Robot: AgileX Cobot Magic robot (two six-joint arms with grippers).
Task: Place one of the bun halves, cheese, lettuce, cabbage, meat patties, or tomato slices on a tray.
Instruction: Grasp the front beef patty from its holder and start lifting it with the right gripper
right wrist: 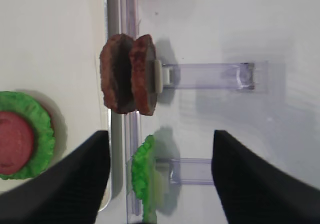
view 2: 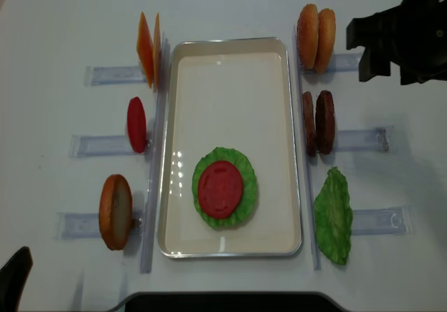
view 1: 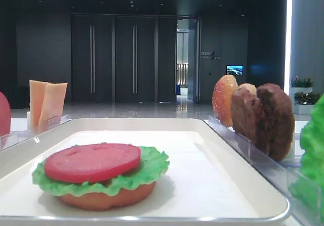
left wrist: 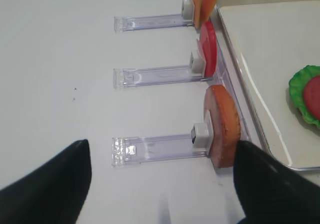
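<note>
White rectangular tray [view 2: 230,54] at desk centre carries a partial burger stack.
On it lie an orange bun half [view 1: 106,198], green ruffled lettuce [view 2: 246,199] and a red tomato slice [view 2: 221,189]. Right of the tray, two brown patties [view 2: 318,122] stand on edge. Right gripper [right wrist: 160,179] hangs over them, jaws wide, empty; left gripper [left wrist: 160,184] likewise.

My right tool [right wrist: 160,176] hangs with its jaws spread wide, gripping nothing; my left tool [left wrist: 160,184] likewise.
</note>
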